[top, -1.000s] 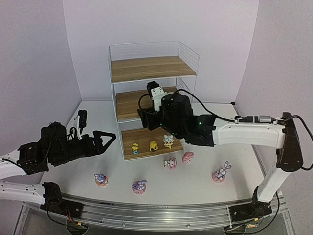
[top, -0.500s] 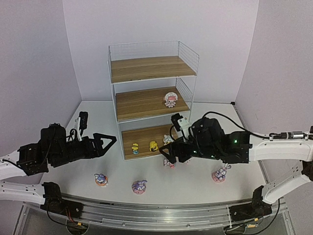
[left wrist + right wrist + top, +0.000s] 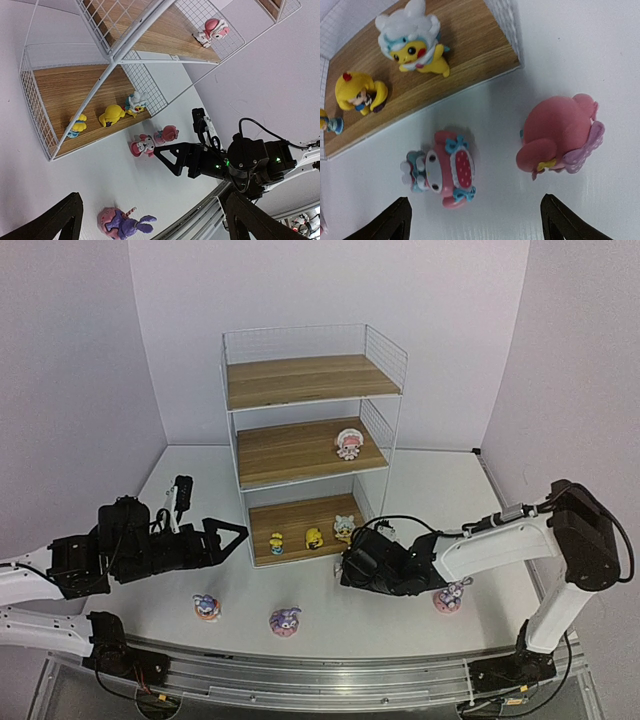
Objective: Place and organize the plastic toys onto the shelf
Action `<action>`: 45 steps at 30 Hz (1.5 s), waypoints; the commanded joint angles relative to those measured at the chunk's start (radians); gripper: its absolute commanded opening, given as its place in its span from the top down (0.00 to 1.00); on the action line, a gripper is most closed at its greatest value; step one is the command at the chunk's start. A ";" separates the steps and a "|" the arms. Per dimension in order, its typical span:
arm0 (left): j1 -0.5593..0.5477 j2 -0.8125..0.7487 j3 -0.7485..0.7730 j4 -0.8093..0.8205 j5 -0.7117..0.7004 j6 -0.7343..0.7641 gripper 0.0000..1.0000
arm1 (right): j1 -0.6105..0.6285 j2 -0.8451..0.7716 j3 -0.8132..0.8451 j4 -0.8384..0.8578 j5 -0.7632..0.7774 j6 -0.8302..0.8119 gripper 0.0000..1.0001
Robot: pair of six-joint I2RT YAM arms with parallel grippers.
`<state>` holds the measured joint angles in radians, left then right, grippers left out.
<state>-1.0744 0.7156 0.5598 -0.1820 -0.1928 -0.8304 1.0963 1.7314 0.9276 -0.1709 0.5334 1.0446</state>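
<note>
Low over the bench (image 3: 560, 40), I hold my right end effector (image 3: 474, 212) spread to straddle the pink-and-white toy (image 3: 442, 170); left end effector (image 3: 151, 197) also spread.

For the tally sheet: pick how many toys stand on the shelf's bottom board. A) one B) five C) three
C: the bottom board holds a blue-and-yellow toy, a yellow toy and a white-hooded toy.
</note>
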 commanded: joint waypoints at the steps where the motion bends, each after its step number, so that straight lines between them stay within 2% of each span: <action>1: -0.002 0.003 -0.011 0.061 0.027 -0.007 0.00 | -0.007 -0.021 0.052 0.021 0.147 0.181 0.13; 10: -0.002 -0.007 -0.020 0.060 0.027 -0.014 0.00 | -0.009 0.080 0.077 0.028 0.145 0.295 0.15; 18: -0.002 -0.033 -0.056 0.070 0.042 -0.046 0.00 | -0.015 0.192 0.154 0.028 0.167 0.308 0.18; 28: -0.002 -0.047 -0.067 0.059 0.041 -0.065 0.00 | -0.015 0.260 0.184 0.031 0.141 0.289 0.31; 36: -0.003 -0.036 -0.062 0.062 0.037 -0.062 0.00 | -0.015 0.286 0.195 0.054 0.111 0.247 0.55; 39: -0.002 -0.038 -0.063 0.061 0.040 -0.063 0.00 | -0.014 0.263 0.173 0.090 0.089 0.234 0.69; 41: -0.002 -0.038 -0.062 0.063 0.047 -0.062 0.00 | -0.014 0.240 0.146 0.132 0.073 0.210 0.87; 44: -0.002 -0.036 -0.066 0.070 0.067 -0.058 0.00 | -0.014 0.190 0.095 0.207 0.049 0.160 0.99; 45: -0.002 -0.034 -0.065 0.069 0.071 -0.057 0.00 | -0.013 0.174 0.084 0.213 0.041 0.152 1.00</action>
<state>-1.0744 0.6910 0.4934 -0.1474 -0.1472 -0.8903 1.0779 1.9512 1.0861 0.0206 0.6431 1.2625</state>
